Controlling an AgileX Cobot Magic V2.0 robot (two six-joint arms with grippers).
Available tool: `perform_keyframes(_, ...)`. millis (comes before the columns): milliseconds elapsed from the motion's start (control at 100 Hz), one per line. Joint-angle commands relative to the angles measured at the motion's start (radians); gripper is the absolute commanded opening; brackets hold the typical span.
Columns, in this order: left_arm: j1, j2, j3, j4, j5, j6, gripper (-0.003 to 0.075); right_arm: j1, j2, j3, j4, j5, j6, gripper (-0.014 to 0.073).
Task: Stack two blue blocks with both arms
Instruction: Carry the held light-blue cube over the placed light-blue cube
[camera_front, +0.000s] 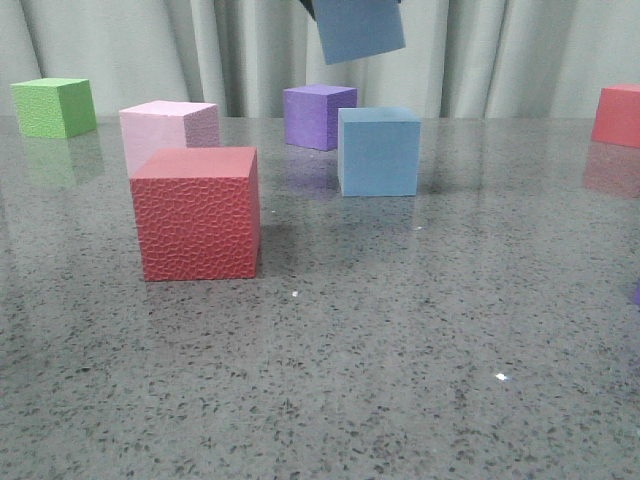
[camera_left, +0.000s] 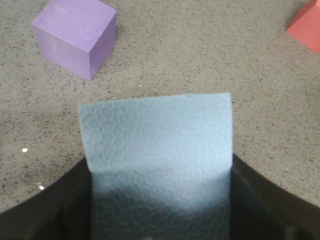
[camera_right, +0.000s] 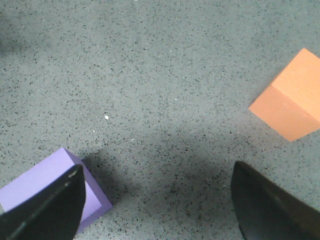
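Carrying one blue block clamped in left jaws above its twin on the table; right jaws open, empty. Next, lowering squarely on.

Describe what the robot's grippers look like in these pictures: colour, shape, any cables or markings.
Little of them shows. The left gripper has two black, matte fingers that broaden toward the base. The right gripper has two dark, near-black fingers that taper to blunt rounded tips, with a lighter edge along one. In the front view only a dark corner shows at the top edge. No cables, markings or sleeves are visible.
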Motion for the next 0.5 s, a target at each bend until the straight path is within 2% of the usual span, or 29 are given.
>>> perform_keyframes(0,-0.013,-0.027,-0.034,0.025,-0.054,-0.022,0.0230,0.000,-0.010,-0.023,-0.012,-0.056,-0.005,0.0591)
perform_keyframes(490,-0.017,0.011,-0.045,0.025,-0.066,-0.030,0.0230,0.000,-0.010,-0.023,-0.012,-0.056,-0.005,0.0591)
